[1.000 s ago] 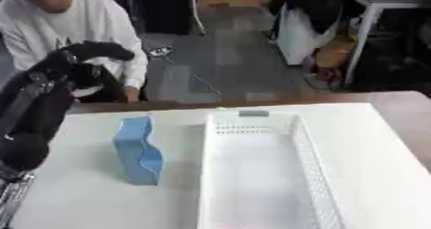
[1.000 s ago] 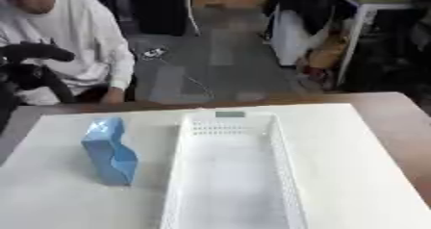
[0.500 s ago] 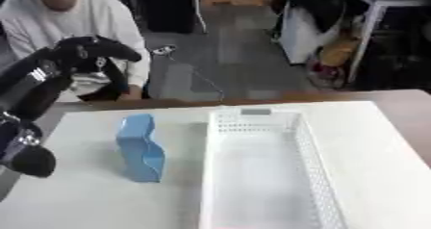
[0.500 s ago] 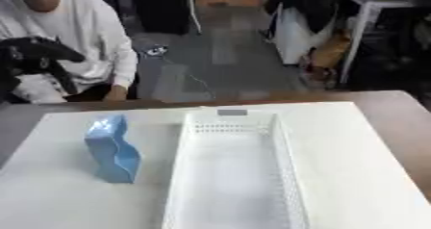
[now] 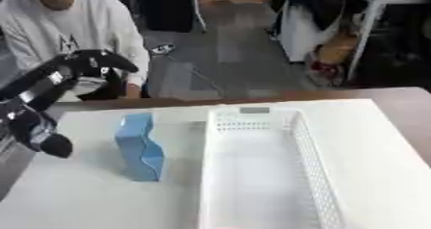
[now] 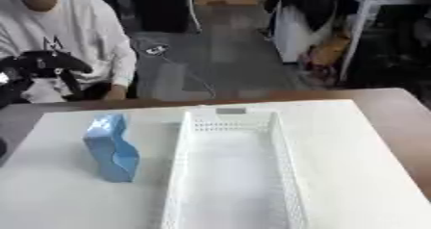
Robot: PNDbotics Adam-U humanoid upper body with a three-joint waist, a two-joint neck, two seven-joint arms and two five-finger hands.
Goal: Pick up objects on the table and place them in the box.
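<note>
In the left eye view the left hand (image 5: 88,64) is raised above the far left edge of the white tabletop (image 5: 379,141), its fingers curled and holding nothing, well apart from the blue block (image 5: 140,146). That block stands upright on its narrow edge just beside the left wall of the long white box (image 5: 261,175), which looks empty. In the right eye view the hand (image 6: 42,64) sits further left, and the block (image 6: 109,148) shows a wavy side. To pick it up well, the hand should probably open, come down over the block's top, close across its thin sides without tipping it, then lift clear of the box wall. The right hand shows in neither view.
</note>
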